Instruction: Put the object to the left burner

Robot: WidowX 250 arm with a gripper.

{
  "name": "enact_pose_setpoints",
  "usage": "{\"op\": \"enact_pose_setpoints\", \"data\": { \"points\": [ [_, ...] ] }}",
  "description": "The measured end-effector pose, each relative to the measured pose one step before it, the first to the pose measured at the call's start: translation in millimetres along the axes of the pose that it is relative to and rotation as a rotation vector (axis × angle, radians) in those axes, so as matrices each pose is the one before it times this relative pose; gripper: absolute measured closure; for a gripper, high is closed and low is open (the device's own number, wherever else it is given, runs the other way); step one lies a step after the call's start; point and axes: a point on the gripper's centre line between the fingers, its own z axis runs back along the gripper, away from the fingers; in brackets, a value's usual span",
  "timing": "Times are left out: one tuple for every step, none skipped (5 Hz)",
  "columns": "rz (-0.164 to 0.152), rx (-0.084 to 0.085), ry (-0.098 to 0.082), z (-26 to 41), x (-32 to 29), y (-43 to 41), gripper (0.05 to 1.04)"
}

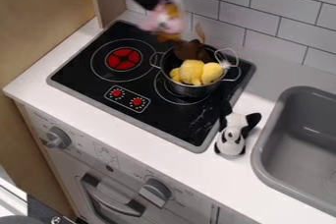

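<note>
Gripping a soft toy, your gripper hangs down from the top edge, left of ctr. It's blurred, but you've got it narrowed on the pink-and-orange toy, w/ the toy right at the fingertips. That's your obj. for the task: it's up in the air at the back of the stove, and in the cam. view it sits above and to the R of the left burner, the one w/ the red ctr. It isn't on the burner.

Just below and to the R of your toy, you've got the metal pot on the R side of the stove, standing on the other ring. Yellow plush pieces fill its front part; a brown thing is at its back rim, w/ a blurry lighter bit sticking up, too unclear to ID.

Toward you, the control panel has two red knobs. Near the stove's front R corner, a B&W toy animal is upright on the white counter, between stove and gray sink. Behind it all you have the white tile wall.
</note>
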Motion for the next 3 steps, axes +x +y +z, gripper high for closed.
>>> {"op": "enact_pose_setpoints", "data": {
  "points": [
    [-0.0694, 0.0643, 0.0348, 12.89, -20.13, 26.82, 1.018],
    [-0.0362, 0.0359, 0.0222, -1.67, -19.37, 9.75, 1.018],
    [0.0087, 0.0235, -0.0106, -3.81, -8.35, 3.07, 1.001]
  ]
}}
